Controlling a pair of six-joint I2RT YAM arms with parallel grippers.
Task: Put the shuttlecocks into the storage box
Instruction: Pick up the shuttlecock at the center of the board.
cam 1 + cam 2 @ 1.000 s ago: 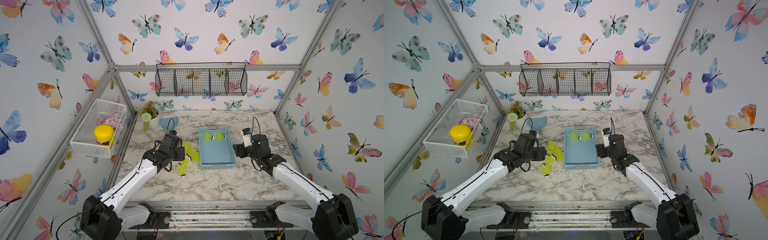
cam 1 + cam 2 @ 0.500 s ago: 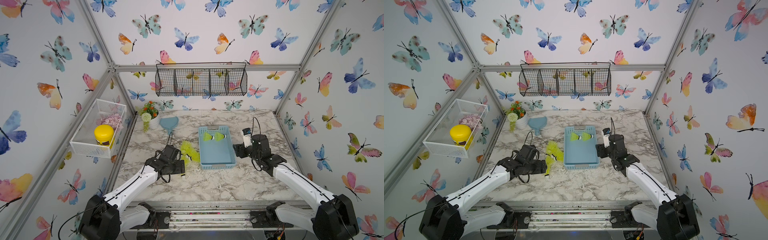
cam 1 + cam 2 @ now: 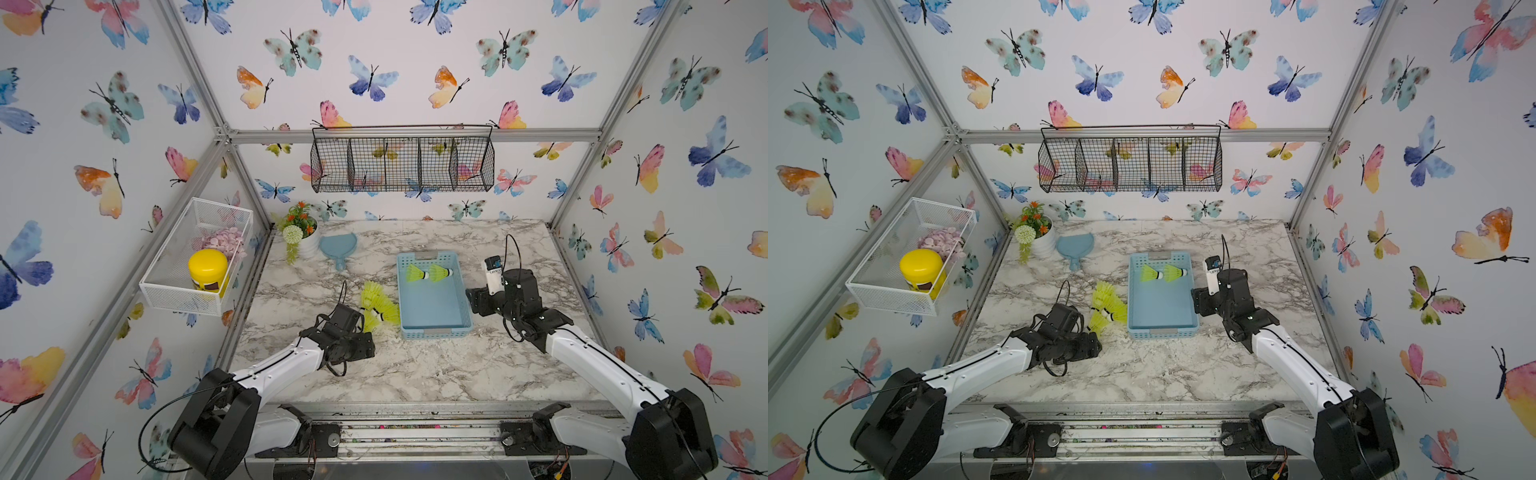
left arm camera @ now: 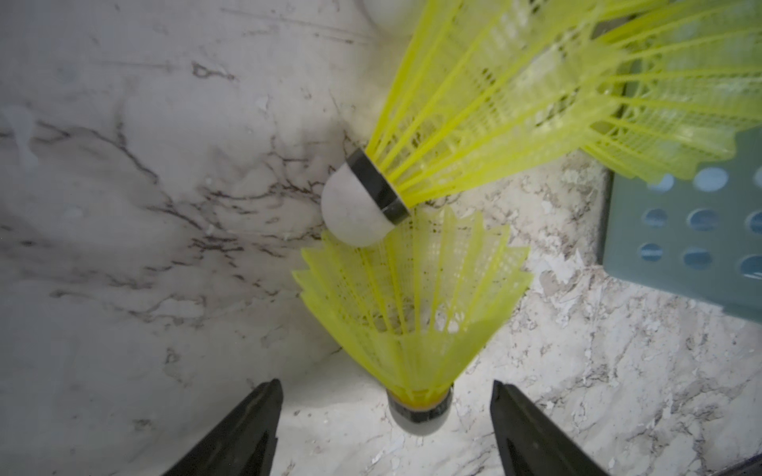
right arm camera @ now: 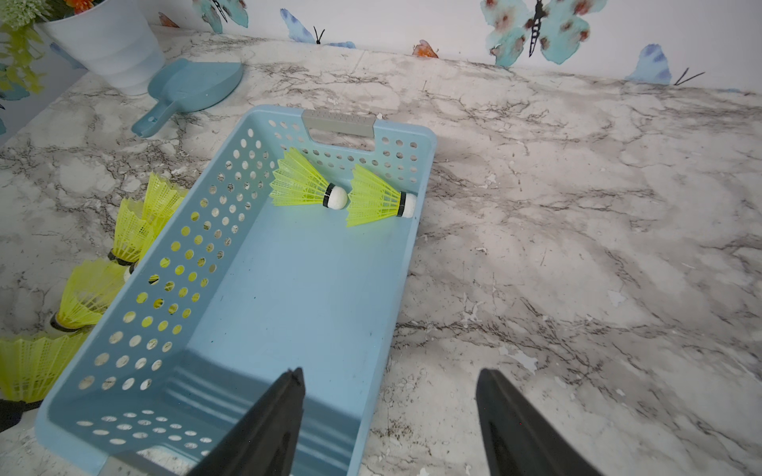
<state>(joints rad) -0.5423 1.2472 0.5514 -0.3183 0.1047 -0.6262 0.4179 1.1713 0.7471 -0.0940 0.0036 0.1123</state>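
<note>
Two in: two shuttlecocks (image 5: 305, 187) lie inside the storage box (image 5: 288, 296), at its far end, side by side.
Still out: a bunch (image 3: 376, 305) of shuttlecocks sits on the table (image 3: 415, 374), just beside the storage box on the left arm's side.
Count in the bunch: at least four show (they overlap, so more may hide).
Left gripper (image 4: 383, 385): jaws wide, one on each side of the white tip of one shuttlecock (image 4: 412, 321) by the box's near corner. It holds nothing.
Right gripper (image 5: 389, 373): jaws wide and empty, over the box's other near corner.
How far: I think only a small part is done. Most is left.
Other counts: one storage box, two grippers.
</note>
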